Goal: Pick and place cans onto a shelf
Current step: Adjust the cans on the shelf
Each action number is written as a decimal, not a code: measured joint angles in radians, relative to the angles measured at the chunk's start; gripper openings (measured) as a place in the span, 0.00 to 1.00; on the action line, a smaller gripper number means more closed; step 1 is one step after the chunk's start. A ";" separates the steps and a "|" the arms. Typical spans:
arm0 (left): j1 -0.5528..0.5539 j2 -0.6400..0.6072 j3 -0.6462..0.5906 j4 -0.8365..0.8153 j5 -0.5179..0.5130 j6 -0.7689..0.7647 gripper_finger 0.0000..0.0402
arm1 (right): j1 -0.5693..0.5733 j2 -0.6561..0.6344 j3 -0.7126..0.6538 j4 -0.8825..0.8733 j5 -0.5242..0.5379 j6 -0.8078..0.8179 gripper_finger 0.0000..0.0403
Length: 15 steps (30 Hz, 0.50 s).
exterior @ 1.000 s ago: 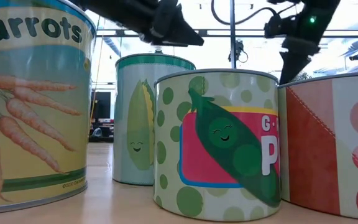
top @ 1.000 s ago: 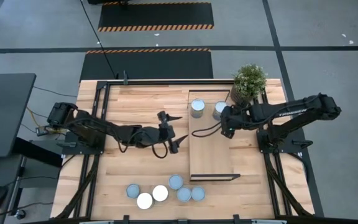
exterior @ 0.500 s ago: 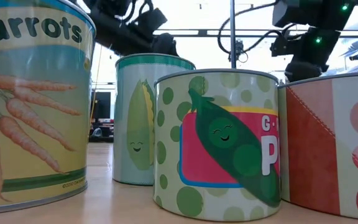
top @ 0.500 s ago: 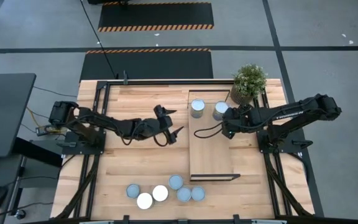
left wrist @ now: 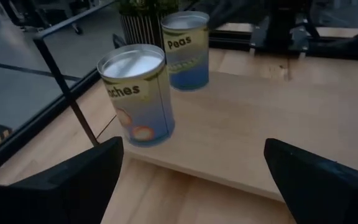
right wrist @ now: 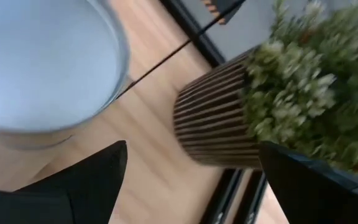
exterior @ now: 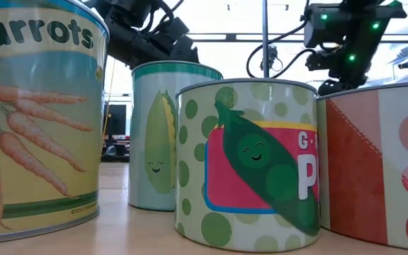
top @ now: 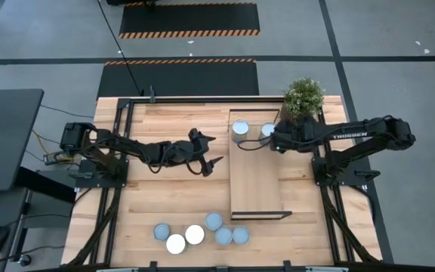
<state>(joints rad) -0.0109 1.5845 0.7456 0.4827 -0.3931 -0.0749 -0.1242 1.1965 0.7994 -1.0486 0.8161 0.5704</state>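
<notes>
Left end effector (top: 208, 153): high view, fingers spread apart and holding nothing, over the counter (top: 172, 204) just left of the shelf (top: 256, 177).
Right end effector (top: 272, 138): high view, at the shelf's far end beside the two cans standing there; cannot tell its finger state from above.
High view, surface: planked wooden counter with dark frame rails, on a grey floor with black-and-orange striped mats (top: 189, 19); a potted plant (top: 303, 98) at the far right corner.
High view, cans: two on the shelf (top: 240, 128), six clustered on the counter at the near edge (top: 195, 235), pale round tops.
Low view only: printed labels up close, carrots (exterior: 37, 113), corn (exterior: 163, 134), peas (exterior: 250, 163); both arms dark overhead against bright windows.
Left wrist view: two shelf cans from the side, "Peas" (left wrist: 186, 40) and a peaches can (left wrist: 137, 93), apart, upright.
Right wrist view: fingers (right wrist: 73, 186) wide apart, released; a can top (right wrist: 42, 62) and the ribbed plant pot (right wrist: 213, 118) just beyond.
</notes>
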 joint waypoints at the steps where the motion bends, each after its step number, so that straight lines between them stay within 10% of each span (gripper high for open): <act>1: 0.000 0.000 0.000 -0.002 0.000 0.003 0.99 | -0.008 0.000 0.000 0.019 0.005 -0.028 0.93; 15: 0.000 0.000 0.000 -0.010 -0.002 0.006 0.99 | -0.082 0.001 0.000 0.257 -0.092 -0.279 0.93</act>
<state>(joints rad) -0.0105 1.5845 0.7456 0.4728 -0.3946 -0.0684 -0.2064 1.1973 0.7994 -0.7920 0.7241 0.2916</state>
